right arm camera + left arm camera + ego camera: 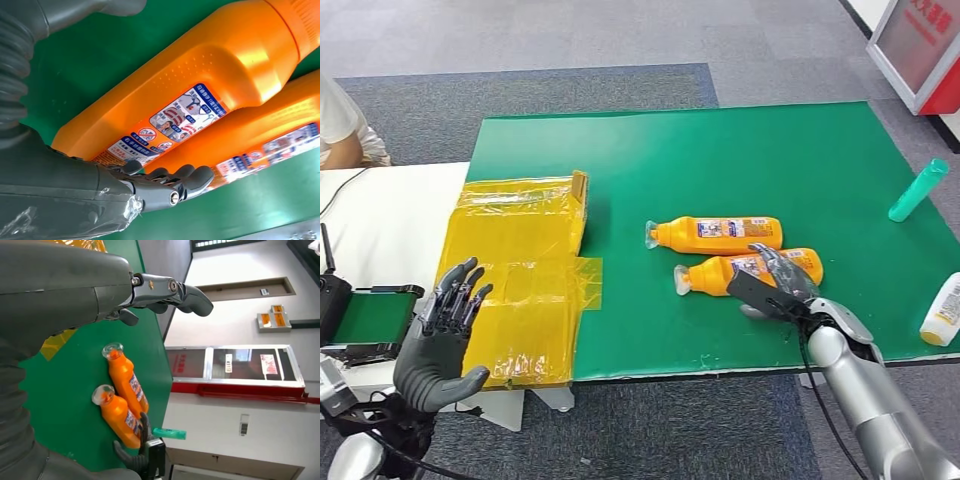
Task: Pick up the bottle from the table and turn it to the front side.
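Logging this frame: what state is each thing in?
Nearer orange plastic bottle: lying down, right robot hand over it.
Farther orange plastic bottle: lying down, untouched.
Teal plastic bottle: standing upright.
Left robot hand: open, holding nothing.

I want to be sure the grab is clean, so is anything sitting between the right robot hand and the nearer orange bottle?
Nothing visible does. The right robot hand is already at the nearer orange bottle, its fingers reaching over the label end. The second orange bottle lies close behind it, not in the way.
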You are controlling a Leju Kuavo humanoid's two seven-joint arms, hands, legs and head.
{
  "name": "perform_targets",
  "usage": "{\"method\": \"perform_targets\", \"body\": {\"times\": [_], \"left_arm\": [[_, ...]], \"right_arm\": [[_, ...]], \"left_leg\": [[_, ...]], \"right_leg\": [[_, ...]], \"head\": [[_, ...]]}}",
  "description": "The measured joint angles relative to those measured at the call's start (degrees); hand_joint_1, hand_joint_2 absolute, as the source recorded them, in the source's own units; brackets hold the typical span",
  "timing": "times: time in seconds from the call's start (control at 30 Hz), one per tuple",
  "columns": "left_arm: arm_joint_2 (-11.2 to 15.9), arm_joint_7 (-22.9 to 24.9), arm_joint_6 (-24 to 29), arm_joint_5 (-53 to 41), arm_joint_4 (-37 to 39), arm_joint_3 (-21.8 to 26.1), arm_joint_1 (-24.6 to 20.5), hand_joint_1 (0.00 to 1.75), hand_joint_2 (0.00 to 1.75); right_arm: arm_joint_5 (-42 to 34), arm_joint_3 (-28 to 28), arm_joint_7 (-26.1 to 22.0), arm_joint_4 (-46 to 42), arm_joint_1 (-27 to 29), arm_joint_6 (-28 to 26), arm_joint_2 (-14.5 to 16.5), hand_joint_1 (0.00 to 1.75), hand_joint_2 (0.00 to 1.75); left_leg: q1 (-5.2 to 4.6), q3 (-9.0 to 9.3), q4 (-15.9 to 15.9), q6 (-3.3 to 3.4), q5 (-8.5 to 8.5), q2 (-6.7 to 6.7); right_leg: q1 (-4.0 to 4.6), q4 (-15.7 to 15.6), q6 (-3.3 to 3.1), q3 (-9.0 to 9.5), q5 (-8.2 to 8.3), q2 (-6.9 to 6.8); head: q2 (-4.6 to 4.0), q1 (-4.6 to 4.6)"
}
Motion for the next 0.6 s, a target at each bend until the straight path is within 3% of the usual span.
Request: {"method": "perform_targets", "body": {"times": [0.6], "left_arm": [[0.0,-0.14,-0.58,0.07,-0.06,-0.19,0.21,0.0,1.75]], "right_arm": [[13.3,1.03,5.25,3.51,-2.57,-2.0,-1.84,0.0,1.75]], "left_leg": [[0.0,0.0,0.0,0.0,0.0,0.0]], "right_leg": [[0.0,0.0,0.01,0.0,0.02,0.01]], "head": [[0.0,0.0]]}}
